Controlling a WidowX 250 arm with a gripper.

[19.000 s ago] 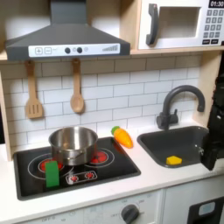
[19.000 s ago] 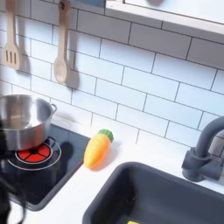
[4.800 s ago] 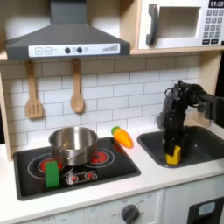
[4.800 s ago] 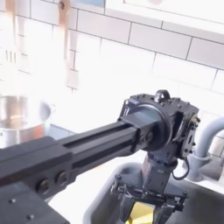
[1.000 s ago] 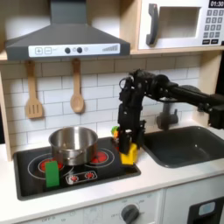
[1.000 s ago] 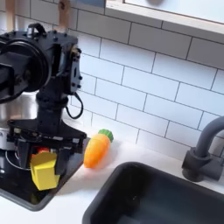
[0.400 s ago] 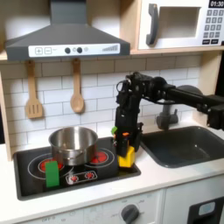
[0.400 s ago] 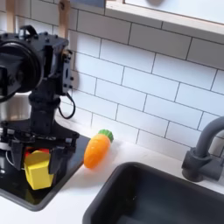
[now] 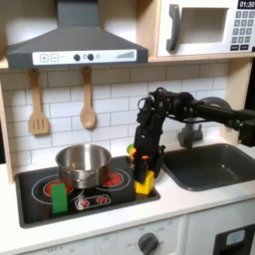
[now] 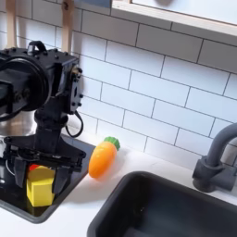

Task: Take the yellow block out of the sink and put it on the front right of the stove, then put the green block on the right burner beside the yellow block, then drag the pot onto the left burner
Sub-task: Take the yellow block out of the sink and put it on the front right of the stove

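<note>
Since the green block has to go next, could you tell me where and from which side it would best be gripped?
Probably from straight above, pinching the upper half of the green block across its narrow faces. It stands upright near the front left corner of the stove, with the pot close behind it, so a sideways approach from the rear looks crowded. The gripper is at the yellow block.

A white surface (image 9: 189, 204) is seen carrying the stove (image 9: 40, 204) on the first exterior view's left, a sink (image 9: 214, 179) set in on its right, and an orange carrot toy (image 10: 104, 158) (green-tipped) lying between them.
</note>
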